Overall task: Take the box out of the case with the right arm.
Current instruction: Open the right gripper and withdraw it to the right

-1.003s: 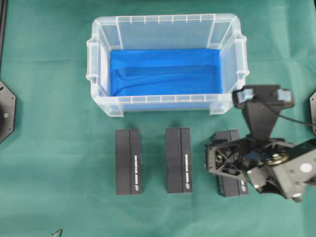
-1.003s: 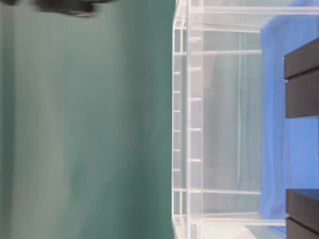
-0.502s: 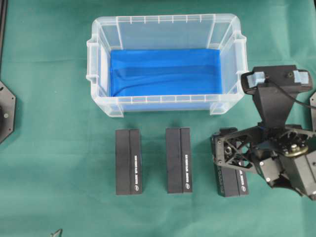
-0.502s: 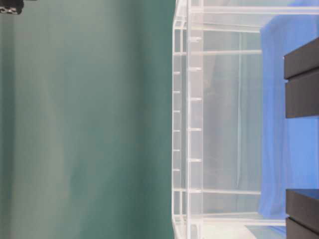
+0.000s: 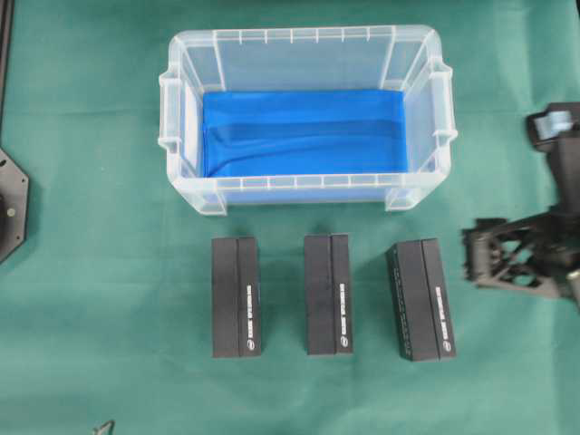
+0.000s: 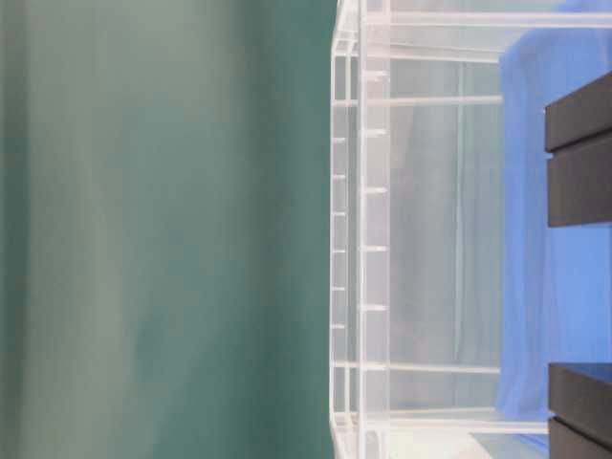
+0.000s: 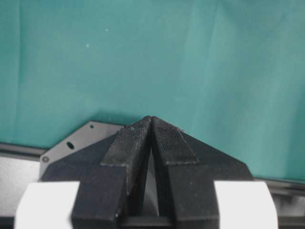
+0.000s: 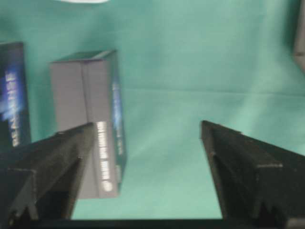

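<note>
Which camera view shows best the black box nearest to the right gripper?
The overhead view: the rightmost box is whole there, lying on the green cloth beside the right gripper. The right wrist view shows it blurred. The left wrist view does not show it; the table-level view is uncertain.

From overhead we look straight down on the whole bench point(image 5: 91, 227), the table-level view, turned sideways, sits close against the case point(image 6: 368, 239), each wrist view looks past its own pincer at the cloth, overhead and table-level share the case point(image 5: 308, 109).
</note>
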Controlling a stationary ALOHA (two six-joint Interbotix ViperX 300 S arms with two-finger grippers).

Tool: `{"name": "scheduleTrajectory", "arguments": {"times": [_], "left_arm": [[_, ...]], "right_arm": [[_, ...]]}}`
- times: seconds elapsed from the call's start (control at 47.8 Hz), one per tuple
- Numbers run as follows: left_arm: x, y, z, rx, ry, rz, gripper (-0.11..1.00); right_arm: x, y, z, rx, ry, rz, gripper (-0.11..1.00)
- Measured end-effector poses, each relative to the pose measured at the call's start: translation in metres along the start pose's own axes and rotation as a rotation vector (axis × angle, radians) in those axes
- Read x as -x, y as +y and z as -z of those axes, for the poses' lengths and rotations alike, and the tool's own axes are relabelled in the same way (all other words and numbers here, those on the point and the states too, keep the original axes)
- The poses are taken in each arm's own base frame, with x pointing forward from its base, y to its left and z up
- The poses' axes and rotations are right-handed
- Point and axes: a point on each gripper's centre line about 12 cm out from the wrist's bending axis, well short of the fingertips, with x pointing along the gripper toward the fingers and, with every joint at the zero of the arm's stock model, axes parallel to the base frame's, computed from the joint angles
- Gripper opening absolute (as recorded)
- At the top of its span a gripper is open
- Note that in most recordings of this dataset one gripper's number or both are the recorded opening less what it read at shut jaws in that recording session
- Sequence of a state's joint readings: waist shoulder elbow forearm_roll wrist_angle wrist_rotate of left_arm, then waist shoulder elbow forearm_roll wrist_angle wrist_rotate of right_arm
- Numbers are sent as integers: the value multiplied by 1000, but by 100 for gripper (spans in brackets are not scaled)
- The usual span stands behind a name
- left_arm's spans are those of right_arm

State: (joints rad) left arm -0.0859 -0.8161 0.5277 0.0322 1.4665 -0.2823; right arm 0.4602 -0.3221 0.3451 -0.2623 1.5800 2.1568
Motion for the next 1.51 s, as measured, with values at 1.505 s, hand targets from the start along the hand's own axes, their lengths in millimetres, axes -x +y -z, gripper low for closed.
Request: {"name": "scheduleTrajectory", "arguments": {"times": [1.505], "left_arm": [[0, 0, 0, 1, 1, 0, 0]], "right_arm": [[-35, -7, -157, 65, -40, -40, 88]]}}
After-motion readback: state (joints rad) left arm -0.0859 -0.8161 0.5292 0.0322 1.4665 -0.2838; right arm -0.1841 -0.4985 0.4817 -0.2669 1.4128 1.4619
